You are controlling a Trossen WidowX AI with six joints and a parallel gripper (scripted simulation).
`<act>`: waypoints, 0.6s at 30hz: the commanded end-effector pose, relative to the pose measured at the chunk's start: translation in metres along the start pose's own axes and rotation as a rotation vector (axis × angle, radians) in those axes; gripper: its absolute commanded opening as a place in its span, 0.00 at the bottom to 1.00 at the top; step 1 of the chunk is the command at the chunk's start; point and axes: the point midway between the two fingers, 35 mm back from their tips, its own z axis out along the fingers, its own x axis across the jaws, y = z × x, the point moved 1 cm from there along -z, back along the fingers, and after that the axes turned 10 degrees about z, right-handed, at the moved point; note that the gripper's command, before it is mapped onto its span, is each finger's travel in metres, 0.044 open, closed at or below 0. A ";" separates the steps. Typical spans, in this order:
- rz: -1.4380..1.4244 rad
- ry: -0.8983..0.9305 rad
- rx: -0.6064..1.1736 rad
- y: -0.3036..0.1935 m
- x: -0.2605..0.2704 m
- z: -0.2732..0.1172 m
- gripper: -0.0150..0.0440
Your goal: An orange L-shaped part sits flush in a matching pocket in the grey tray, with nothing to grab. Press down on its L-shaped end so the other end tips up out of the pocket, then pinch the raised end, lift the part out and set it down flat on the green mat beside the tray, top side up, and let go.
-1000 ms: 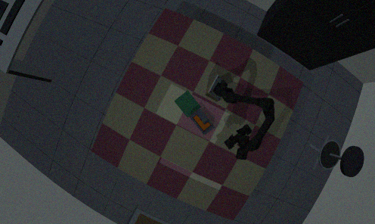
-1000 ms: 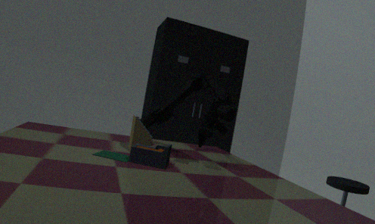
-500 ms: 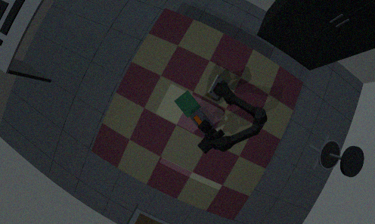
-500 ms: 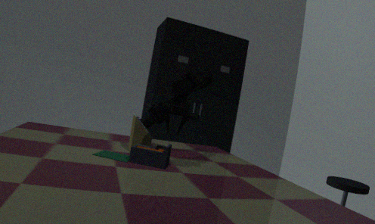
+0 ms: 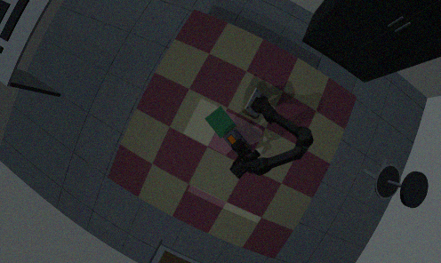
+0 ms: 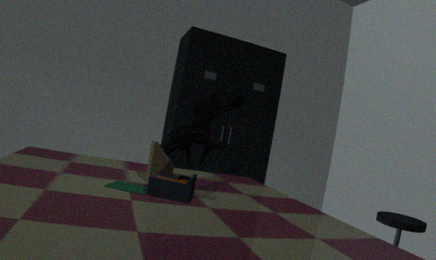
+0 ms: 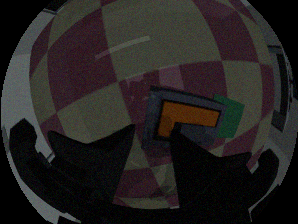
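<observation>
"Gripper's (image 5: 236, 141) (image 6: 197, 163) (image 7: 154, 129) fingers stand part-way apart with nothing between them, up over the grey tray (image 5: 238, 133) (image 6: 170, 190) (image 7: 196, 135). How would you work this step?"

"I'd take it as the press, or the approach to it. Bring one fingertip over the L-shaped end, clear of the tray walls, and come straight down. Push slowly, well out on that end, so the far end tips up instead of the part just jamming. Keep the fingers from spreading, or the second tip may catch a wall"

"And after that?"

"Hold the press until the raised end shows enough side to pinch, then ease off gently. Letting go fast could drop it flush again. What does the part look like to you?"

"The orange L-shaped part (image 5: 231, 139) (image 6: 175, 179) (image 7: 192, 114) sits in its pocket, a flat, plain L with a dark outline round it. From the wrist view, the long leg runs toward the green mat (image 5: 220, 121) (image 6: 127, 187) (image 7: 231, 116), and the short leg turns off at the far end from it. It looks level, no end raised that I can make out, though the light is dim"
</observation>
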 end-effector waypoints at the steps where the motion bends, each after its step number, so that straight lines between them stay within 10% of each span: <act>1: 0.009 0.002 0.018 -0.005 -0.001 0.043 0.56; 18: 0.009 0.004 0.020 -0.007 -0.001 0.063 0.56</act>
